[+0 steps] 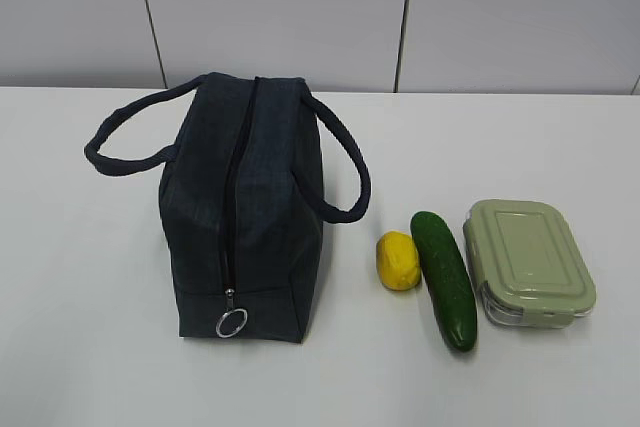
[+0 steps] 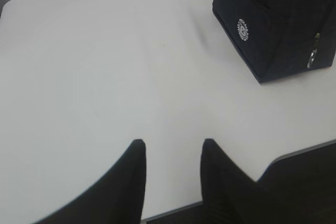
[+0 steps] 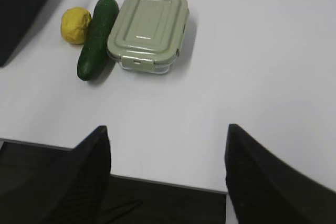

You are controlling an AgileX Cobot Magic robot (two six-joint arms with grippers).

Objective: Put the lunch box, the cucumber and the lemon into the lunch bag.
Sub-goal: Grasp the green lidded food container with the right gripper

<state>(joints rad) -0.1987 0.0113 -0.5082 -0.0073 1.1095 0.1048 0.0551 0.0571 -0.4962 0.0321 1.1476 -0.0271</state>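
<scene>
a: sitting on the left half of the white table (image 1: 90,347) is the dark navy boxy fabric lunch bag (image 1: 250,217), its black top zipper (image 1: 232,217) run shut along the top and the silver ring pull (image 1: 231,323) hanging at the near end

b: and its handles?

a: the two loop handles (image 1: 345,172) flop outward, one to each side

b: where's the food?

a: to the right of the bag, in a row. the small bright yellow egg-shaped lemon (image 1: 398,260) is nearest the bag, the smooth dark green cucumber (image 1: 445,278) lies touching it, and the rectangular lunch box with a pale sage-green lid over a clear base (image 1: 528,261) sits just beside the cucumber, lid clipped on. all three are outside the bag

b: the arms?

a: neither shows in the exterior view. the left gripper (image 2: 172,153) hangs over bare table near the front edge, fingers partly apart, nothing between them, the bag up at the far right. the right gripper (image 3: 168,145) hangs near the table's front edge too, fingers spread wide and empty, with the lemon, cucumber and lunch box well ahead of it
</scene>
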